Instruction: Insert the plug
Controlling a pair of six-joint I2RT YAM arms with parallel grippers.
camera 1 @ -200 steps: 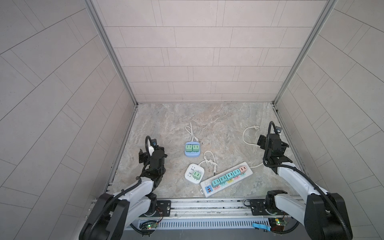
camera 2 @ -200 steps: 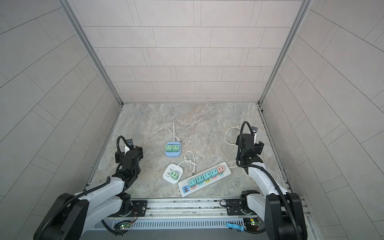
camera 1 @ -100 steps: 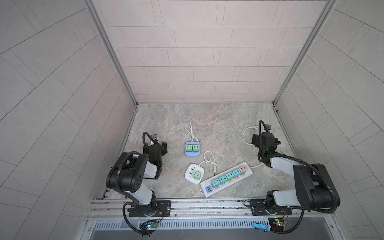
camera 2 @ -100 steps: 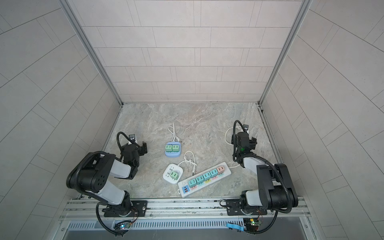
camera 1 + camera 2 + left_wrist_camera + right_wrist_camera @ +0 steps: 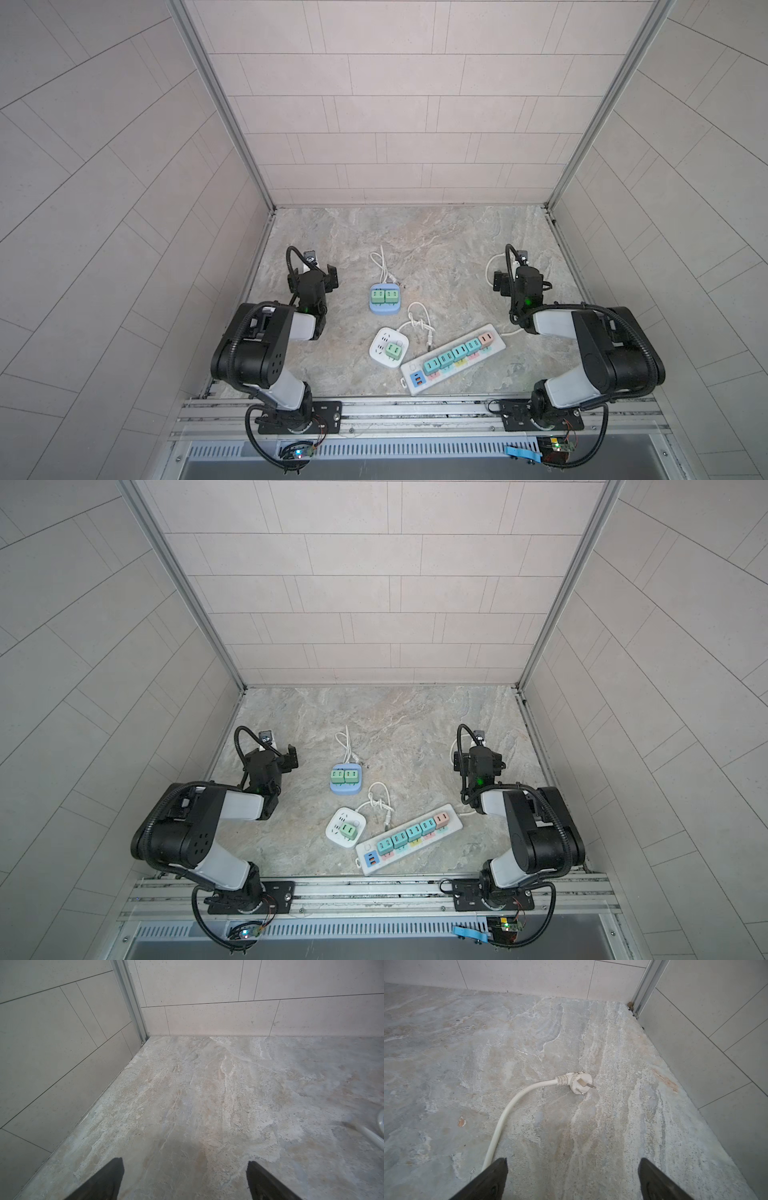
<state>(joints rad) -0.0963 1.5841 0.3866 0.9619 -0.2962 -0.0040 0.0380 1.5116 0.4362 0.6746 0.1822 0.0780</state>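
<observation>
Right pincer (image 5: pixel 573 1159) seen spread wide, nothing held. Left pincer (image 5: pixel 184 1161) also spread wide, nothing held. White three-pin plug (image 5: pixel 581 1083) laid loose on counter (image 5: pixel 467 1043), well beyond right-hand end of power strip (image 5: pixel 453 359), apart from right pincer. Cord (image 5: pixel 508 1109) trailed back past one finger. Markings on power strip too small to be read.

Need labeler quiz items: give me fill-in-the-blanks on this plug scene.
The blue socket block carries ____ green adapters. On the long power strip, four teal adapters sit in a row and the end adapter is ____. The right gripper has its jaws ____, and the white plug lies loose on the floor ahead of it.
Missing words: two; pink; open.
</observation>
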